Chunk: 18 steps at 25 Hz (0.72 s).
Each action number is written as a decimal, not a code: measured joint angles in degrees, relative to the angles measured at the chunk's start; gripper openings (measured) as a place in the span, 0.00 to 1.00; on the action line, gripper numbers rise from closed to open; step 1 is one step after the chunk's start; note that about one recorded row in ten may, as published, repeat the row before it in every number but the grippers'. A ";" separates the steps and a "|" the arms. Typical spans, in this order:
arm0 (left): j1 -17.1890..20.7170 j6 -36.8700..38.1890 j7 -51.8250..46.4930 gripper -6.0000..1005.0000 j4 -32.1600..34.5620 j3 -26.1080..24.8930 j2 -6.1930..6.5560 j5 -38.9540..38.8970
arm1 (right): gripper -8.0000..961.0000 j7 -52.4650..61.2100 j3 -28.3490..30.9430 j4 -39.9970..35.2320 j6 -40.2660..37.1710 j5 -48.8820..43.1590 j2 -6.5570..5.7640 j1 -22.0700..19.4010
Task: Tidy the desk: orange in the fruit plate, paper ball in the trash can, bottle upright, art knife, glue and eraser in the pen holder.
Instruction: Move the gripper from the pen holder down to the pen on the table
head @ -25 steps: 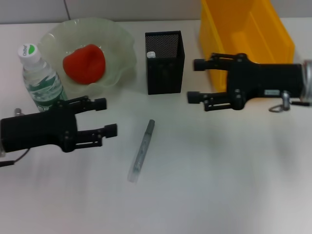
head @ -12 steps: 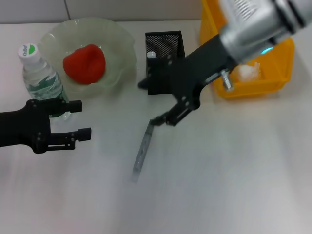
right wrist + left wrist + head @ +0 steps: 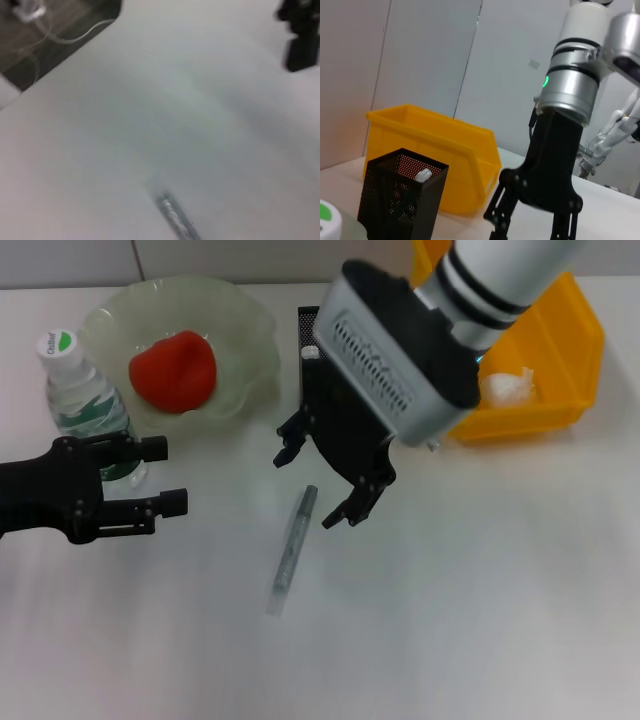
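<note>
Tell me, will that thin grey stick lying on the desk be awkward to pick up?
Probably somewhat. The art knife lies flat on the table, leaving little to grip beneath. It looks slim and stiff, so it should not bend, but could slide or pivot if nudged. The right end effector is open above its upper end, not touching.

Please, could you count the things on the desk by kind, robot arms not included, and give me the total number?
Containers: 3 – fruit plate, pen holder, yellow bin.
Fruit: 1 – orange, in the plate.
Bottles: 1 – bottle, upright.
Paper: 1 – paper ball, in the bin.
Stationery: 2 – art knife lying on the desk, white item in the holder.
Total: 8.
</note>
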 joint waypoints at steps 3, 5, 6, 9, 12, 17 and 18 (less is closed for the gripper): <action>0.24 -0.07 0.00 0.81 0.00 -0.10 -0.18 0.01 | 0.84 -0.23 -6.02 -0.31 1.53 2.62 0.05 0.08; 0.31 -0.35 0.00 0.81 0.00 -0.11 -0.29 0.59 | 0.84 -0.25 -9.82 -0.62 2.94 4.02 0.05 0.09; 0.32 -0.48 0.00 0.81 0.00 -0.11 -0.38 1.12 | 0.84 -0.25 -11.83 -0.74 3.66 4.69 0.05 0.07; 0.35 -0.66 0.00 0.81 0.00 -0.11 -0.45 2.68 | 0.84 -0.13 -17.06 -1.12 6.11 7.27 0.05 0.07; 0.47 -0.83 0.09 0.81 0.01 -0.11 -0.17 4.36 | 0.84 0.30 -20.03 -1.81 7.44 8.19 0.05 0.01; 0.84 -0.97 0.57 0.81 0.80 -1.15 0.37 7.63 | 0.84 0.83 -23.29 -2.37 8.30 9.74 0.06 -0.02; 0.89 -0.99 0.57 0.81 1.04 -1.73 0.39 8.80 | 0.83 1.09 -24.22 -2.38 8.62 10.10 0.06 0.06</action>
